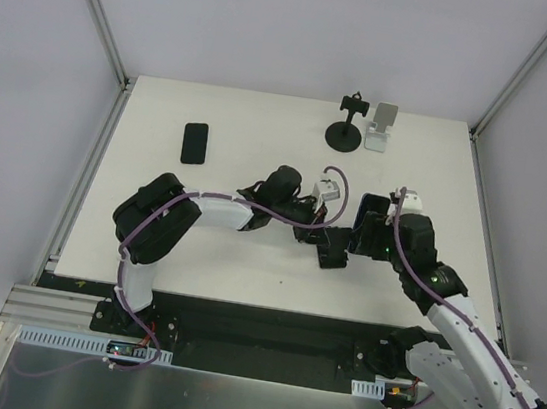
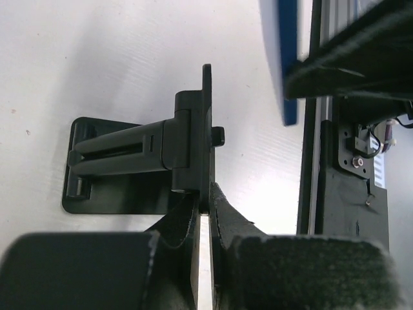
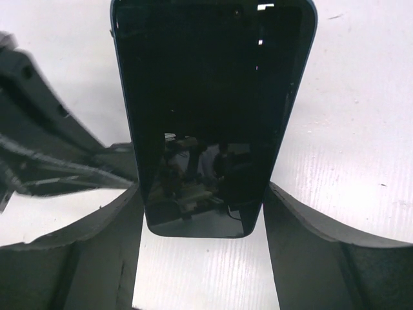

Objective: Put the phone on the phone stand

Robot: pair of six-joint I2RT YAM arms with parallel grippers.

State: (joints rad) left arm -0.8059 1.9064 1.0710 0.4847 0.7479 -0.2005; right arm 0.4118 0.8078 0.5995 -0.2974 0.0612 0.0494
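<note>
**Two phones, three stands, both end effectors clenched**

One phone [image 3: 213,97] is pinched by its long edges in the right end effector [image 3: 203,194], whose fingers are spread to the phone's width. It is held just right of the black phone stand [image 2: 129,152], toward the surface's [image 1: 263,133] near edge. The left end effector [image 2: 203,201], almost closed, clamps that stand's thin plate. A second phone [image 1: 194,143] lies toward the far-left corner. A round-based stand [image 1: 345,131] and a white stand [image 1: 380,130] sit at the far edge.
</note>
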